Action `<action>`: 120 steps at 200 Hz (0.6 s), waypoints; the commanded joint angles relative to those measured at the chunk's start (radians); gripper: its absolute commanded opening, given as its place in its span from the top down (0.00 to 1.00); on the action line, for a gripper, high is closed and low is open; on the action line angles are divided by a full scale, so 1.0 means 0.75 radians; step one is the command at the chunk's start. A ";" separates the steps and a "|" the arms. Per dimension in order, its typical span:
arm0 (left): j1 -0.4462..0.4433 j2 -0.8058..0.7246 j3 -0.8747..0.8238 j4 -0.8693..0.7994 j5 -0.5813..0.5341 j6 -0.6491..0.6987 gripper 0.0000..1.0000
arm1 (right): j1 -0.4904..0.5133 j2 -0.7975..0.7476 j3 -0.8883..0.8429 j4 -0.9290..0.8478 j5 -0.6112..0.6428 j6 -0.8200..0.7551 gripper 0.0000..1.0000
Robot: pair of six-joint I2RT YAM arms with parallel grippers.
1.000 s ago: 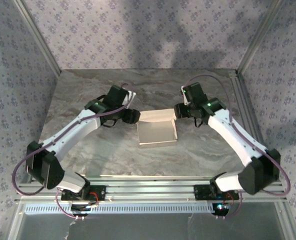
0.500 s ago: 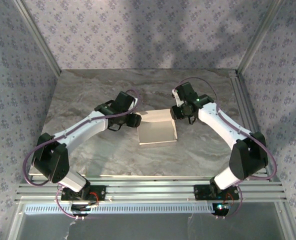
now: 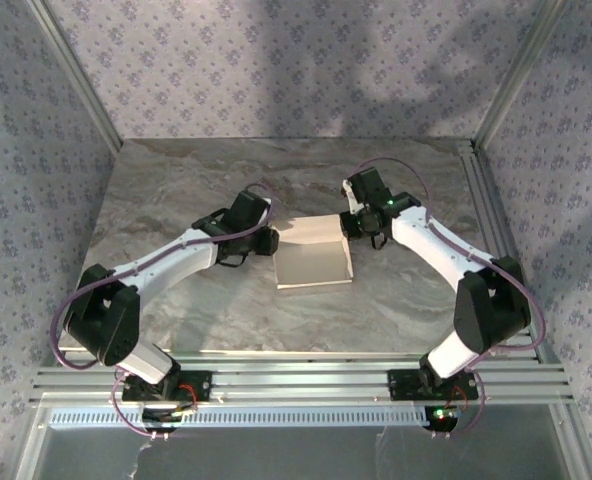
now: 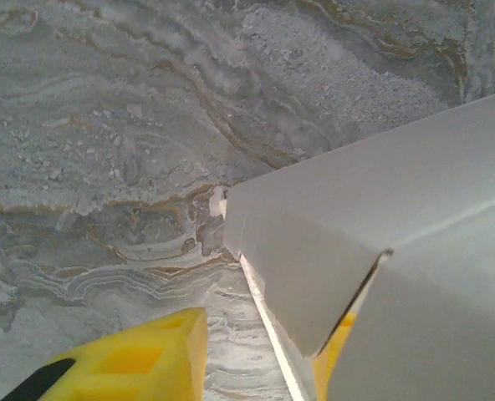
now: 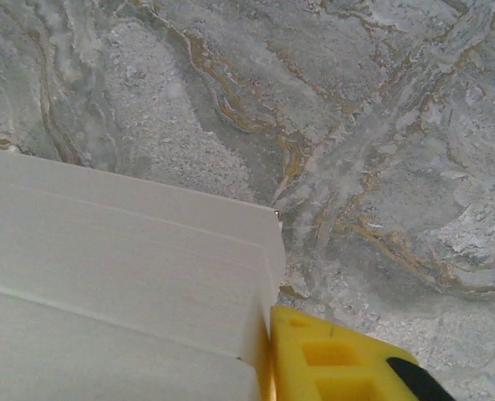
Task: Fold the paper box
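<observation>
We watch both arms close in on the raised far flap of the paper box (image 3: pixel 314 265), mid-bench (image 3: pixel 176 190), the left pincer (image 3: pixel 268 240) apart astride a corner, the right pincer (image 3: pixel 348 225) half hidden, its state untellable, probably readying the fold.

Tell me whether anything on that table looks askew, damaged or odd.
Nothing spilled or torn. The paper box is only half folded: its far flap slopes up rather than lying shut, and in the left wrist view a small tab pokes out at that flap's corner. It looks unfinished, not damaged.
</observation>
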 commanded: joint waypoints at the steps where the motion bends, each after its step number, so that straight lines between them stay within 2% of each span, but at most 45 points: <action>1: -0.006 0.002 -0.003 0.104 -0.030 -0.050 0.67 | 0.001 0.009 -0.010 0.021 0.006 0.047 0.84; 39: -0.006 -0.001 -0.036 0.192 -0.028 -0.134 0.79 | 0.012 -0.005 -0.017 0.041 0.002 0.112 0.92; 94: -0.003 0.005 -0.069 0.282 0.010 -0.240 0.87 | 0.039 -0.003 -0.024 0.047 0.023 0.213 1.00; 120: 0.017 -0.026 -0.088 0.286 0.023 -0.252 0.87 | 0.067 -0.001 -0.023 0.046 0.075 0.166 1.00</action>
